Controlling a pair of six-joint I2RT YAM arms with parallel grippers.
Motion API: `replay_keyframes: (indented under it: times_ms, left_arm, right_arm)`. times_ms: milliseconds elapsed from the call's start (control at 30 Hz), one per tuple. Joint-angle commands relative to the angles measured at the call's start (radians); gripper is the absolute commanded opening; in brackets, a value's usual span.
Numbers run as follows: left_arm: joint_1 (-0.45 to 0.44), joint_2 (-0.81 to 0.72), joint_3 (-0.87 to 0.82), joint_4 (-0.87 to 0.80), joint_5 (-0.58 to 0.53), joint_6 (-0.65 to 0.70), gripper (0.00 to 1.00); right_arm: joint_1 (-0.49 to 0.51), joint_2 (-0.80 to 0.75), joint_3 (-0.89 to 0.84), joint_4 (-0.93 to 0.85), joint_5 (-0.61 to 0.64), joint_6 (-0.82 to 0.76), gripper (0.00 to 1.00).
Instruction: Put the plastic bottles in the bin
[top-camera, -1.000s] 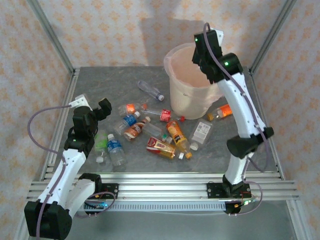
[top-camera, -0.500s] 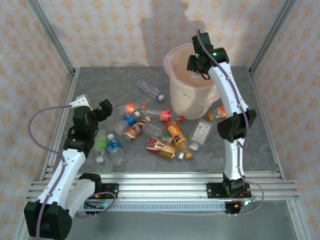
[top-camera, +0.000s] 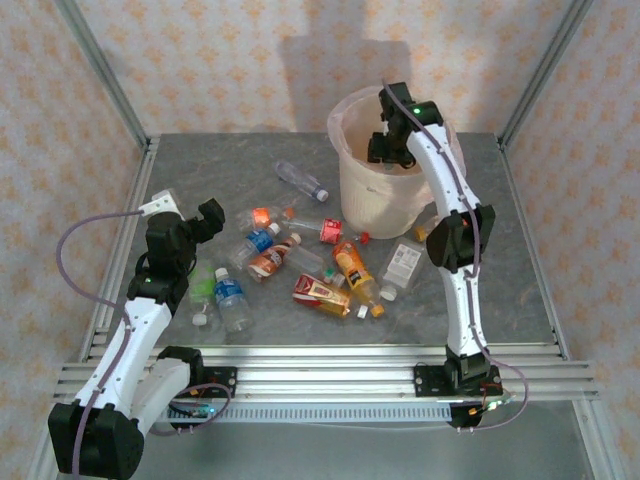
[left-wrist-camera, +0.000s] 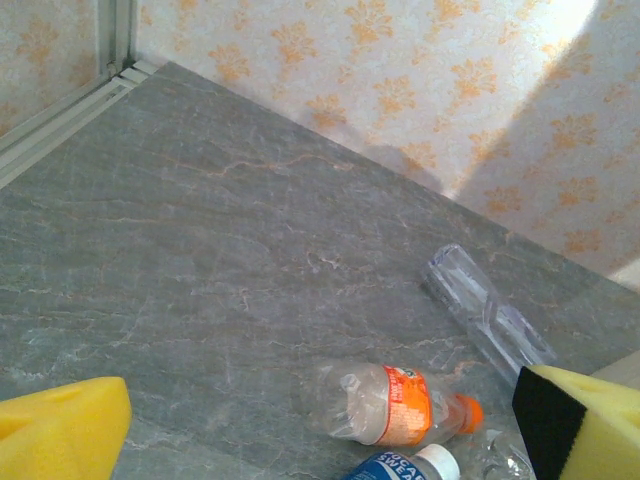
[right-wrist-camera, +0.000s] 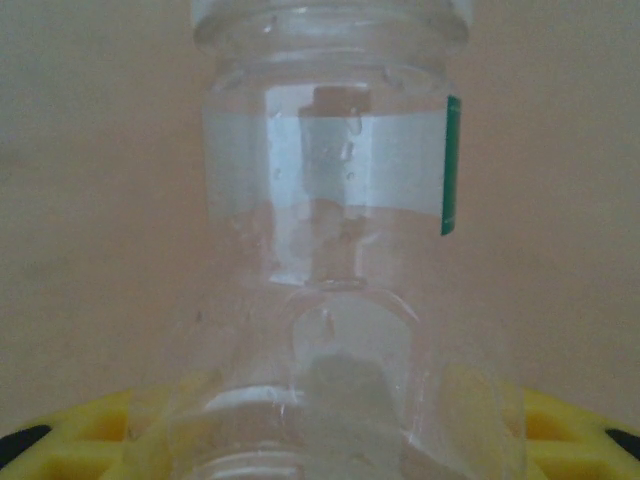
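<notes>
The right claw (top-camera: 386, 148) hangs at the bin's (top-camera: 352, 205) mouth, clamped on a clear bottle (right-wrist-camera: 330, 250) whose length runs straight out from it, with the bin right beneath. The left claw (top-camera: 205, 220) gapes wide near the other bottles (top-camera: 350, 268) strewn on the desk (top-camera: 250, 160).

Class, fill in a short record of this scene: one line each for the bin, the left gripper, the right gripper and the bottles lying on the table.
Bin: upright, bag-lined, on the far side of the table, right of centre
Left gripper: open, empty, above the table's left side
Right gripper: shut on a clear bottle, at the bin's mouth
Loose bottles: many, lying scattered on the table between the left gripper and the bin
</notes>
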Motion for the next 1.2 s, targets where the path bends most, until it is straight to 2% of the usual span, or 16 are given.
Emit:
replay_keyframes:
  times_ms: [0,100,300,733,1167]
  left_arm:
    - [0.006,-0.02,0.023,-0.023,-0.011,-0.016,1.0]
    - [0.006,-0.019,0.021,-0.023,-0.016,-0.017,1.0]
    - [0.006,-0.021,0.02,-0.04,-0.039,-0.025,1.0]
    - [0.006,-0.028,0.069,-0.179,-0.064,-0.067,1.0]
    - [0.006,-0.062,0.096,-0.387,-0.105,-0.076,1.0]
  right_arm:
    - [-0.002,0.03,0.045,-0.05,-0.01,-0.05,0.28]
    - [-0.003,0.059,0.048,-0.057,-0.013,-0.065,0.28]
    - [-0.003,0.121,0.069,-0.074,0.0,-0.073,0.56]
    - [-0.003,0.135,0.144,-0.099,0.028,-0.091,1.0]
    - [-0.002,-0.03,0.193,-0.086,0.068,-0.028,0.99]
